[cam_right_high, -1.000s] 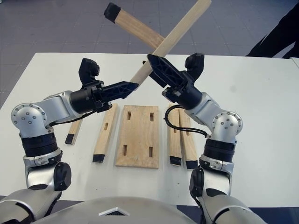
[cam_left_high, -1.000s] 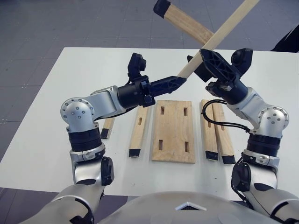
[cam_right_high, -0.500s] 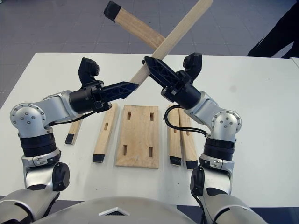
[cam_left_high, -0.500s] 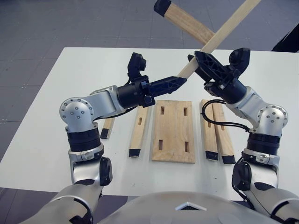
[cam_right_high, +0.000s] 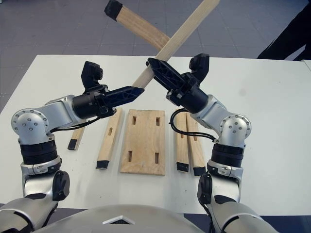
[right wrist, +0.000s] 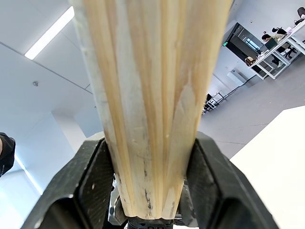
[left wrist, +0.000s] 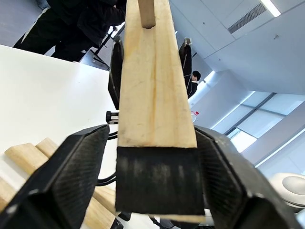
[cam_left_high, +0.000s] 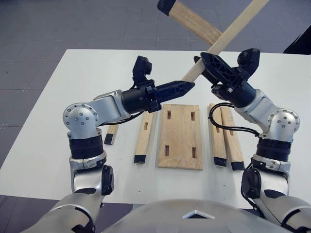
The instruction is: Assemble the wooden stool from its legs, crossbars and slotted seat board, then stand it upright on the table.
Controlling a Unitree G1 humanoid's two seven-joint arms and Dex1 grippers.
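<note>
Two parts aloft: crossbar [cam_left_high: 233, 28] and leg [cam_left_high: 192, 21], crossed in an X above the far side of the table [cam_left_high: 58, 126]. Can't tell if the bar sits in a slot of the leg.
Look: both pale bare wood. The bar is thin, with a black cap on its low end; the leg is wider, with a black cap on its high end.
Left gripper [cam_left_high: 190, 86]: fingers pinched on the bar's low end.
Right gripper [cam_left_high: 204, 57]: clamped on the bar too.
Why: probably passing the bar from the left gripper to the right.
On table: seat board [cam_left_high: 180, 141] flat, four slots up. Black-tipped pieces [cam_left_high: 143, 141] flank it, two per side, laid out within reach.
</note>
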